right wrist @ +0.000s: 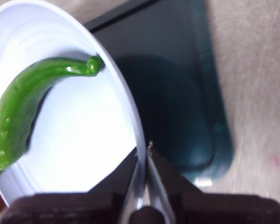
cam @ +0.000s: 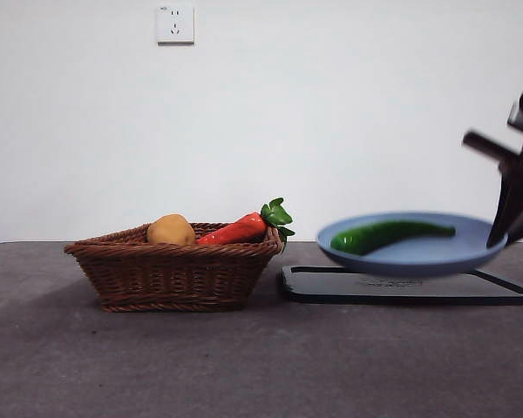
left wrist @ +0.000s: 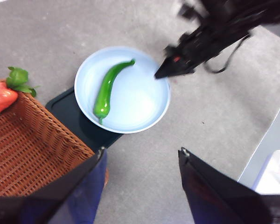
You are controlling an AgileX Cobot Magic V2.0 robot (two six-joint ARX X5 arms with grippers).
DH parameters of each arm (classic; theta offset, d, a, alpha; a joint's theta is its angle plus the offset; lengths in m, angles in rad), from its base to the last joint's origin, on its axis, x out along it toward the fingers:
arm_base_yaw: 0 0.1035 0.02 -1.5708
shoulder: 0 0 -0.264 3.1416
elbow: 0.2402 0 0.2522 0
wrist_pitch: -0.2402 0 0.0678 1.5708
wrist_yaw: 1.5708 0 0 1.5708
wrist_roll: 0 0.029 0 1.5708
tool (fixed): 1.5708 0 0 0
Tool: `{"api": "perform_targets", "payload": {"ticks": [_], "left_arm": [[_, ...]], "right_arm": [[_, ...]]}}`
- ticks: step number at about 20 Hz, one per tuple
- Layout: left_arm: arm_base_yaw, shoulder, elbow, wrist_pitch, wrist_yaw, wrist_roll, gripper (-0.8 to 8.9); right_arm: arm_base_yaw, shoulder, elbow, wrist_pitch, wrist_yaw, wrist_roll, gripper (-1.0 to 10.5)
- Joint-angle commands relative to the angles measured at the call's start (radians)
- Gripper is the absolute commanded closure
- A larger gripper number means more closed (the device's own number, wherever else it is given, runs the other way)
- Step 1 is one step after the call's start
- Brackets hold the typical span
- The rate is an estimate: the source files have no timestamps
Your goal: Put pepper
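Pepper (cam: pixel 390 234) lies inside pale blue plate (cam: pixel 411 253), lengthwise across the bowl, stem end curled near one rim, nothing else in plate w/ it. Plate is held off the counter (cam: pixel 244 366), slightly tilted, hovering just above dark tray (cam: pixel 410 287) that lies flat on counter beside the basket. Right tool (right wrist: pixel 143 158) clenched on plate rim: one jaw inside the rim, one outside, edge pinched thin between them per right wrist view; in front view the same tool enters from right edge, big and dark, at plate's right side. Left tool (left wrist: pixel 142 161) released, jaws partly open w/ nothing between them, hanging above counter near basket corner and apart from plate. Wicker basket (cam: pixel 179 279) sits on counter left of tray, not touching plate. Contents: red-orange tapered vegetable (cam: pixel 240 229) w/ leafy green top poking over the right rim, and a rounded tan potato-like item (cam: pixel 171 231) to its left; both rest above rim level in front view. Basket floor otherwise hidden in front view; left wrist view shows bare weave in the near part. White wall socket (cam: pixel 175 23) on wall behind.
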Motion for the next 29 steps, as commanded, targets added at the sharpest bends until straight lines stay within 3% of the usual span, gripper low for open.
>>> {"api": "perform_targets", "payload": {"ticks": [1, 5, 14, 18, 23, 26, 29], "left_arm": [[-0.01, 0.009, 0.021, -0.011, 0.005, 0.011, 5.42], [-0.01, 0.009, 0.021, -0.022, 0.005, 0.008, 5.42], [-0.01, 0.009, 0.021, -0.02, 0.005, 0.008, 5.42], [-0.01, 0.009, 0.021, -0.02, 0.005, 0.008, 5.42], [-0.01, 0.009, 0.021, -0.021, 0.004, 0.008, 5.42], [-0.01, 0.009, 0.021, -0.021, 0.005, 0.008, 5.42], [-0.01, 0.009, 0.021, -0.032, 0.005, 0.009, 5.42]], "right_arm": [[0.0, 0.084, 0.047, 0.037, -0.009, 0.026, 9.4], [0.001, 0.166, 0.097, 0.044, -0.01, 0.026, 9.4], [0.001, 0.168, 0.097, 0.01, -0.009, 0.015, 9.2], [0.0, 0.15, 0.097, 0.003, -0.01, 0.011, 7.3], [0.0, 0.001, 0.097, -0.044, -0.006, -0.021, 7.1], [0.002, -0.15, 0.097, -0.171, -0.009, -0.082, 7.1], [0.031, -0.335, 0.097, -0.377, -0.01, -0.204, 7.1]]}}
